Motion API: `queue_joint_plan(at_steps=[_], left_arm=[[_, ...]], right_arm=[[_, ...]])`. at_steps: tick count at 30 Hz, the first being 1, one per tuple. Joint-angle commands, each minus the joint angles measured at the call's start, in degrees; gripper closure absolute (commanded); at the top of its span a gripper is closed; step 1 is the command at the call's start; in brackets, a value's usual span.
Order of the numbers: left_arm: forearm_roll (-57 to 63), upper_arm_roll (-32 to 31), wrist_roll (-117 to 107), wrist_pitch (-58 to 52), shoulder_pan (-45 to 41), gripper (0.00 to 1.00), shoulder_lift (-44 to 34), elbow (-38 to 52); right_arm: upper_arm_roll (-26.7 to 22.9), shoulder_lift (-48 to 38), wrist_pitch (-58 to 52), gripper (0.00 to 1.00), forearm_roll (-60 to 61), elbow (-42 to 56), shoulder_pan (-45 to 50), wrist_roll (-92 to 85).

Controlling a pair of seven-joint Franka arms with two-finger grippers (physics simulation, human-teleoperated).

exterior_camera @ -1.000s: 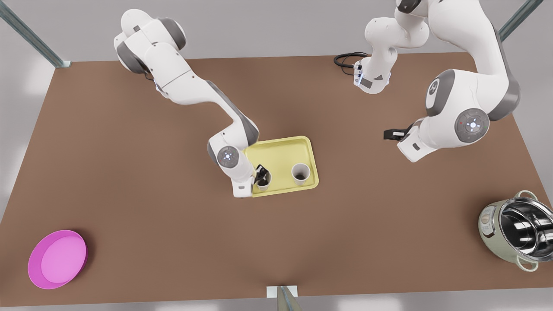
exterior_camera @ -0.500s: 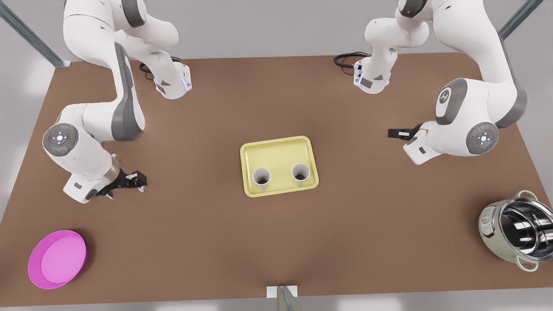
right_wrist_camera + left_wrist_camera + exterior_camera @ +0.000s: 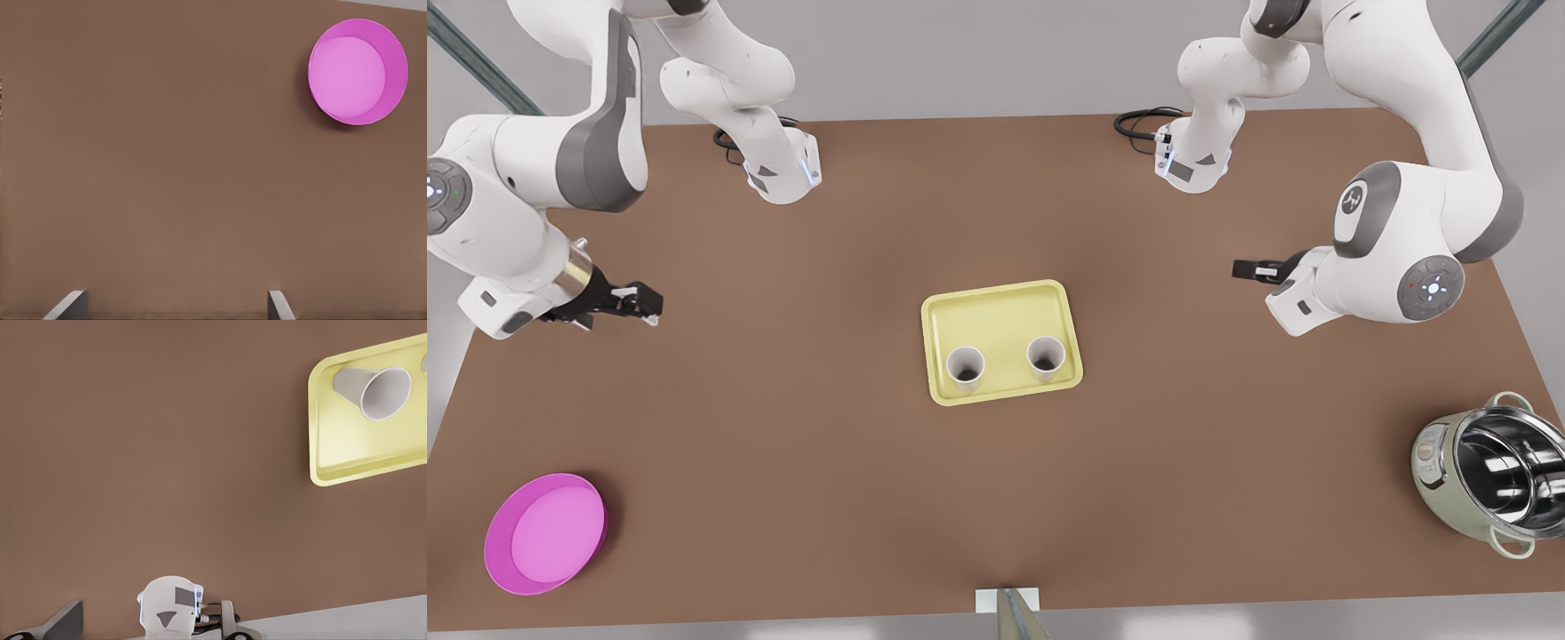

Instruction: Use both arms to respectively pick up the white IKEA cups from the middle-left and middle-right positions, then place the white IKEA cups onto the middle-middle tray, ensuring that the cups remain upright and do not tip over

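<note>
Front view: cups [image 3: 965,369] on tray [image 3: 996,311] between left pincer [image 3: 1240,268], right pincer [image 3: 649,304].

text: none legible | labels/brands/nos.: none | signs: none

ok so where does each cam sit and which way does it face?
Front: high, opposite the arm bases, looking down on the table, tray and cups; both arms show, left gripper at its right, right gripper at its left.
Left wrist: looks down at tray, a cup and an arm base; own open jaws.
Right wrist: looks down at the plate; own open jaws.
Shared: front and left wrist, tray; front and right wrist, plate.
</note>
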Motion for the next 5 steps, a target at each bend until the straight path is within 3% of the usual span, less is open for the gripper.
queue_joint_plan(at_steps=[1,5], left_arm=[[-0.03,-0.01,1.03,-0.27,0.0,0.0,-0.07,0.03],[0.06,-0.01,1.03,-0.27,0.0,0.0,0.02,0.03]], right_arm=[[-0.04,-0.03,-1.61,0.0,0.78,0.01,-0.42,2.81],[0.13,-0.2,-2.4,0.0,0.96,0.09,-1.21,2.81]])
